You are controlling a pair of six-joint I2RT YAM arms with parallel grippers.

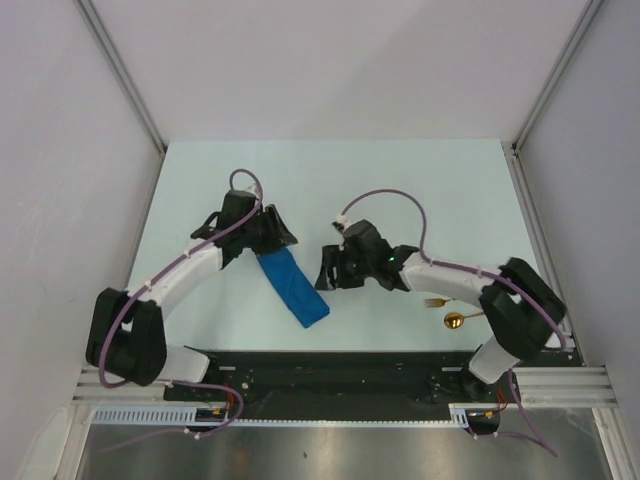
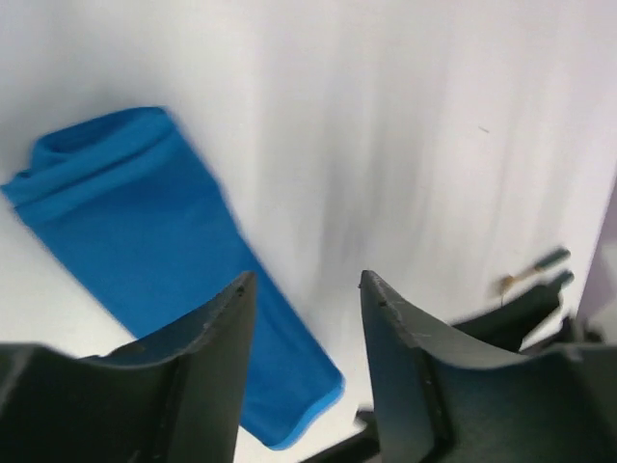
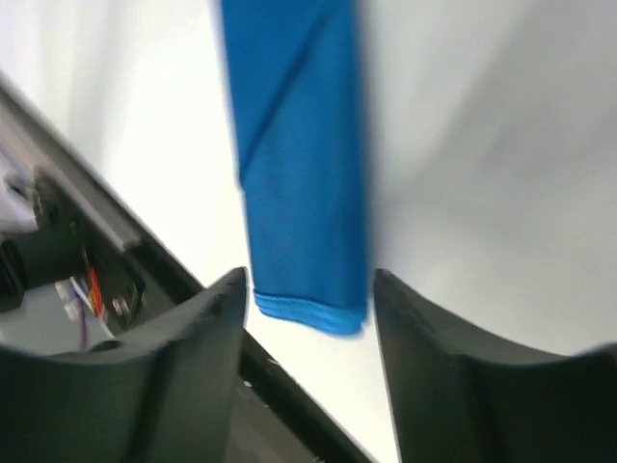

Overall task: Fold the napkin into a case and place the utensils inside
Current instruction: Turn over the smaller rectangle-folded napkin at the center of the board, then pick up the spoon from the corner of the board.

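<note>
One napkin (image 1: pixel 296 290): narrow blue folded strip, diagonal on desk (image 1: pixel 400 180). One fork (image 1: pixel 437 301), one spoon (image 1: pixel 455 320), near right. Left hand (image 2: pixel 304 285), right hand (image 3: pixel 307 280) parted, empty.

Pale table (image 1: pixel 400 180), folded blue case (image 1: pixel 295 288) lying flat — fork (image 1: pixel 437 301), spoon (image 1: pixel 458 320) well apart

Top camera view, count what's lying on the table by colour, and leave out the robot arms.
Blue: 1, the folded napkin
Gold heads with dark handles: 2, the fork and the spoon
Total: 3
</note>
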